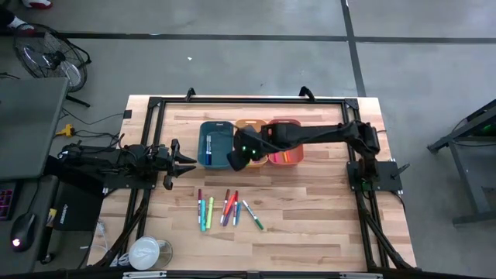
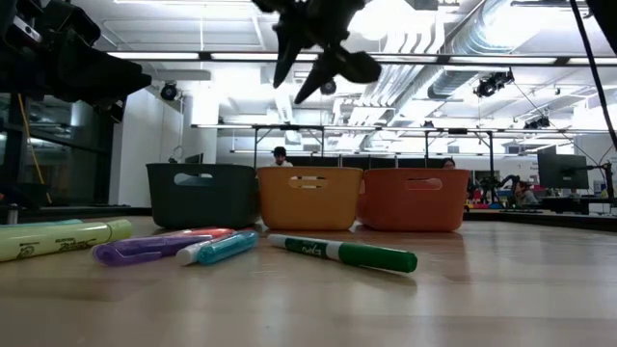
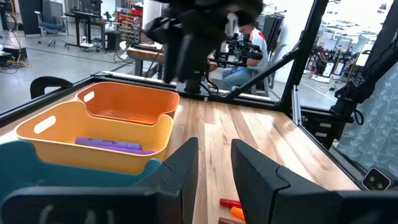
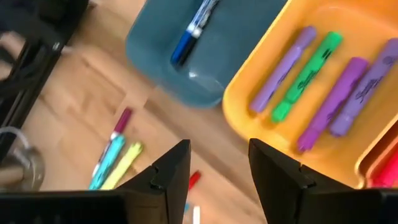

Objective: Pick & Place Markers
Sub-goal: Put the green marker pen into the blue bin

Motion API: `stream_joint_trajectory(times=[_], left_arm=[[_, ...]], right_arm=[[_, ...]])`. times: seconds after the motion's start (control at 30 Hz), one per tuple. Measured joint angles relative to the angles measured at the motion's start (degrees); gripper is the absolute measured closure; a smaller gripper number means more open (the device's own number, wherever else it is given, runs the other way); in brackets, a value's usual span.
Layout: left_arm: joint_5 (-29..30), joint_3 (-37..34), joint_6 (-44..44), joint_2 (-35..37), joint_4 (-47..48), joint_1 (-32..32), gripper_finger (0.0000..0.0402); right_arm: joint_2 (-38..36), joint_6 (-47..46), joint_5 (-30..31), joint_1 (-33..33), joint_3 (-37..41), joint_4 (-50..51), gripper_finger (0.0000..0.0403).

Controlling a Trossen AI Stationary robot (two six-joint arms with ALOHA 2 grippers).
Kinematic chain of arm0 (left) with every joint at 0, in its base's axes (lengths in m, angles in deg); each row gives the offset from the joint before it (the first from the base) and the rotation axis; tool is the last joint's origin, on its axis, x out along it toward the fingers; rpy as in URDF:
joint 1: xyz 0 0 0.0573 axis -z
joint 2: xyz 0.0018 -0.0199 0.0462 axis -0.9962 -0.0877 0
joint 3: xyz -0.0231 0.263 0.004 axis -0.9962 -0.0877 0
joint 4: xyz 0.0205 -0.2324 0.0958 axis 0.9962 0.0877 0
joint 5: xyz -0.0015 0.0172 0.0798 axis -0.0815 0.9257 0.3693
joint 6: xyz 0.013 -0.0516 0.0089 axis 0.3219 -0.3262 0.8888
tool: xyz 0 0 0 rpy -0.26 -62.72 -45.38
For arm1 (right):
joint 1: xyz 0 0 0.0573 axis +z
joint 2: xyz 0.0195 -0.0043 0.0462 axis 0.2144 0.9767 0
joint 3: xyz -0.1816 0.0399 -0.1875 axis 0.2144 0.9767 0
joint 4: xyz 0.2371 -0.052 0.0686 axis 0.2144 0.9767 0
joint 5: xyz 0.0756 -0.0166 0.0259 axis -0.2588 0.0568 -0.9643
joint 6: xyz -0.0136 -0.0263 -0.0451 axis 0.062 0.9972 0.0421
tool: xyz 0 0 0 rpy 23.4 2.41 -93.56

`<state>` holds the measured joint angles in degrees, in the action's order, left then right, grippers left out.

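Observation:
Several markers (image 1: 227,209) lie flat in a loose row on the wooden table, near of the bins. In the low view a green-and-white one (image 2: 342,253) lies in front. Three bins stand side by side: teal (image 1: 209,146), yellow-orange (image 1: 248,125), orange (image 1: 288,155). A blue marker (image 4: 193,30) lies in the teal bin. Purple and green markers (image 4: 311,81) lie in the yellow-orange one. My right gripper (image 4: 217,165) hovers open and empty above the near edge of the teal and yellow-orange bins (image 1: 236,159). My left gripper (image 1: 184,163) waits open, left of the teal bin.
A black frame (image 1: 147,116) runs round the table's edges. A clear round container (image 1: 147,253) stands at the near left corner. Bare wood lies right of the marker row and near of the orange bin. People sit in the room beyond the table.

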<state>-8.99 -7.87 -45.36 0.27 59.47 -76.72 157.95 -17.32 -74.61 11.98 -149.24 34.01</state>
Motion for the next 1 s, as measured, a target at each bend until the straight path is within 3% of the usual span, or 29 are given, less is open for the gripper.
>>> stream_joint_trajectory(times=[0.57,1.0], left_arm=[[0.0,0.0,0.0,0.0,0.0,0.0,0.0308],[0.1,0.0,0.0,0.0,-0.1,0.0,0.0308]], right_arm=[[0.3,-0.8,-0.2,14.0,-0.1,0.3,0.0246],[6.1,-7.9,-3.2,19.3,0.0,3.2,0.0242]])
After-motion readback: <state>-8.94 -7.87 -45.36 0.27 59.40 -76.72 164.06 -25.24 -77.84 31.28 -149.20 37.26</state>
